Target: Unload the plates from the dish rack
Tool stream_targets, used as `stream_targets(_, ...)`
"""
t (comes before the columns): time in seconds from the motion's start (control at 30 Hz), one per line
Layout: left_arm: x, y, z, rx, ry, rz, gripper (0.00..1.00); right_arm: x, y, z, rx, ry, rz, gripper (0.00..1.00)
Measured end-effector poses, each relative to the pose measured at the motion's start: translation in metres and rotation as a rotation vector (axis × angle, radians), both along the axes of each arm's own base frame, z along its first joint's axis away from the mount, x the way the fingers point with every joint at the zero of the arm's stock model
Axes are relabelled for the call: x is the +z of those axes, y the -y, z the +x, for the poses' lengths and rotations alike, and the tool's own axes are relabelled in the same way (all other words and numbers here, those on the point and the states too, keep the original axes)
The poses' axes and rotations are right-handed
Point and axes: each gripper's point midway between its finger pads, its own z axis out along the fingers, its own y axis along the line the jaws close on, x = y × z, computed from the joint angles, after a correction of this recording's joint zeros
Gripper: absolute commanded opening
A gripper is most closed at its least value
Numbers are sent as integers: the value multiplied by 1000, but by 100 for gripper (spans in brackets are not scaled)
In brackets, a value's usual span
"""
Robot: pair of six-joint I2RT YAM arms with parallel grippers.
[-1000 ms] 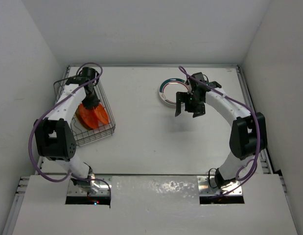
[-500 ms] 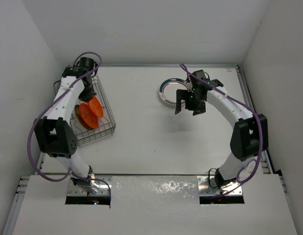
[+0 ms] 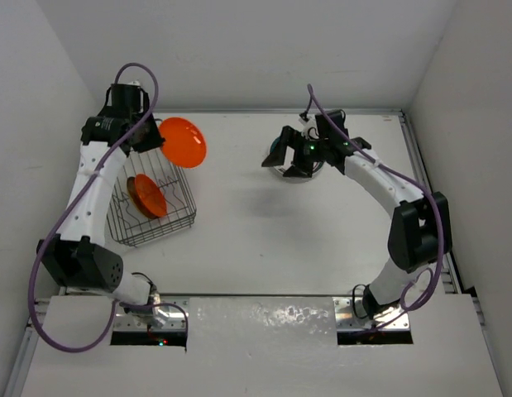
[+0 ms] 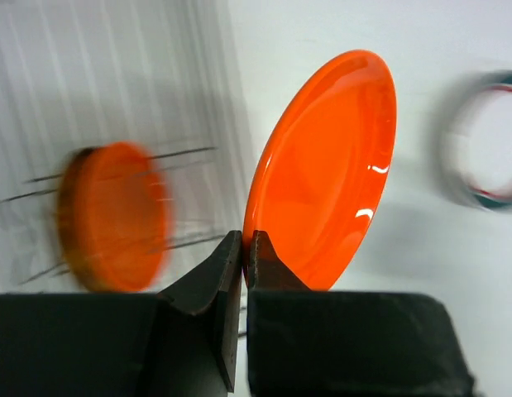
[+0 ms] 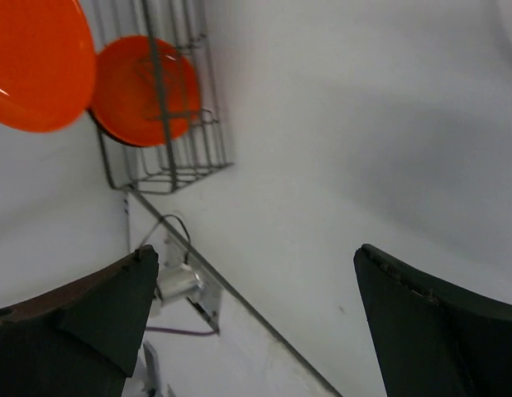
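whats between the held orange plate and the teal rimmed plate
Only bare table between the held orange plate and the teal-rimmed plate, per the left wrist view.

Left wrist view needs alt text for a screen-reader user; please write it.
The shut left end effector pinches the bottom edge of an orange plate held on edge. Left of it, a blurred second orange plate stands in the wire dish rack; far right lies a white, teal-rimmed plate.

The left jaws, a second ago low in the rack [image 3: 160,232] and closing, have shut on the rim of an orange plate [image 3: 183,141] and lifted it clear of the wires. The right jaws have swung over the white plate [image 4: 487,149], now beneath them.
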Motion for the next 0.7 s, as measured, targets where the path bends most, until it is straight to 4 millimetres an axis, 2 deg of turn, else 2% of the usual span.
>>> stream_targets(0.17, 17, 68, 2, -213, 129, -324, 0, 42, -42, 20, 23, 114, 125, 97)
stream_targets(0.27, 3, 95, 0, -291, 106, -471, 0, 53, -57, 32, 20, 151, 177, 95)
stream_targets(0.37, -17, 110, -6, -324, 41, -564, 0, 52, -65, 42, 10, 148, 199, 85)
stream_targets(0.4, -22, 113, -8, -329, 25, -580, 0, 51, -67, 44, 9, 144, 203, 78)
stream_targets(0.43, -25, 116, -10, -338, 14, -598, 0, 49, -69, 47, 7, 141, 204, 63)
stream_targets(0.47, -27, 118, -12, -345, 4, -615, 0, 48, -71, 49, 9, 140, 203, 56)
stream_targets(0.5, -28, 121, -13, -353, 0, -633, 0, 45, -74, 51, 10, 133, 204, 41)
stream_targets(0.6, -28, 128, -14, -383, 10, -678, 2, 36, -80, 52, 15, 111, 203, 3)
stream_targets(0.63, -31, 129, -15, -385, 7, -686, 11, 35, -81, 51, 16, 107, 202, 0)
stream_targets(0.67, -35, 129, -15, -376, -3, -690, 26, 33, -82, 49, 19, 99, 203, 0)
stream_targets(0.7, -38, 128, -16, -373, -8, -689, 63, 34, -82, 50, 16, 101, 202, 0)
